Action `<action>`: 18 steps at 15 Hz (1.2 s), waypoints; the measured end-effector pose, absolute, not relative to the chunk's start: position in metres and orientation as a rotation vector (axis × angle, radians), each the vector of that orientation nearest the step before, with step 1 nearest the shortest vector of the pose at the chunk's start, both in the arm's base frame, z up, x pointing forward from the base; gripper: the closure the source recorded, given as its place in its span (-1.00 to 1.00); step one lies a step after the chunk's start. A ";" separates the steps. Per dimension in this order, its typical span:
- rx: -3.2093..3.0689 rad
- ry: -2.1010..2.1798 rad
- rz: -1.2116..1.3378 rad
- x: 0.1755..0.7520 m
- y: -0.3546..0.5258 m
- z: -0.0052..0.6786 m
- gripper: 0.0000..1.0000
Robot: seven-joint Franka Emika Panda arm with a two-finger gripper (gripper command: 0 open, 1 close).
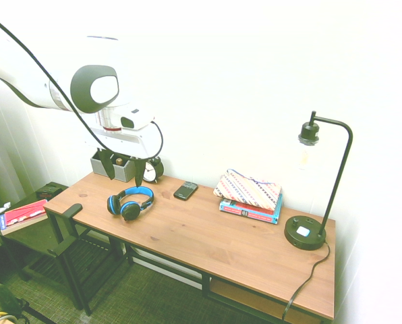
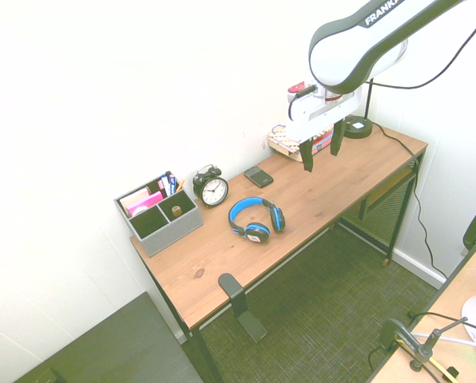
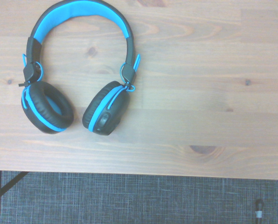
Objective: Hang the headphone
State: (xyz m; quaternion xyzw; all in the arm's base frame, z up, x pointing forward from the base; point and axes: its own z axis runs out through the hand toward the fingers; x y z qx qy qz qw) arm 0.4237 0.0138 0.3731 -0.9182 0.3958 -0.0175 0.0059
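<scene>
**Fingers wide above the counter, headphone lying flat below**

Going left to right in the first exterior view: a red book lies on a dark side table, well left of the fingers and lower. A black hook sticks out at the counter's left end, below and left of the fingers. A grey organiser stands at the back of the counter, behind the fingers, with a clock beside it.

The gripper points straight down, its fingers spread wide and holding nothing, well above the wood. The headphone lies flat on the counter just below them and slightly right, near the front edge, ear cups toward that edge. The wrist view shows it with both cups resting on the wood and the blue band arched away from the edge.

Right of the fingers lies a phone, then a patterned pouch on stacked books. Farthest right stands a black lamp.
</scene>
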 end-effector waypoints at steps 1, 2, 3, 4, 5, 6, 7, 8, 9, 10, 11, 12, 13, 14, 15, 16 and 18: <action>-2.873 1.241 -0.053 0.424 0.014 0.373 -1.00; -2.866 1.250 -0.050 0.424 0.015 0.372 -1.00; -2.846 1.267 -0.064 0.428 0.017 0.371 -1.00; -2.812 1.315 -0.089 0.436 0.023 0.368 -1.00; -2.777 1.376 -0.095 0.447 0.032 0.363 -1.00; -2.748 1.437 -0.091 0.462 0.042 0.354 -1.00; -2.718 1.509 -0.087 0.481 0.050 0.343 -1.00; -2.691 1.582 -0.092 0.499 0.056 0.331 -1.00; -2.663 1.655 -0.104 0.518 0.062 0.318 -1.00; -2.637 1.720 -0.118 0.536 0.069 0.305 -1.00; -2.612 1.769 -0.126 0.554 0.082 0.291 -1.00; -2.590 1.802 -0.123 0.569 0.097 0.278 -1.00; -2.575 1.819 -0.121 0.582 0.112 0.268 -1.00; -2.561 1.828 -0.122 0.594 0.123 0.260 -1.00; -2.551 1.836 -0.120 0.603 0.129 0.253 -1.00; -2.544 1.845 -0.114 0.609 0.131 0.246 -1.00; -2.523 1.846 -0.116 0.619 0.134 0.232 -1.00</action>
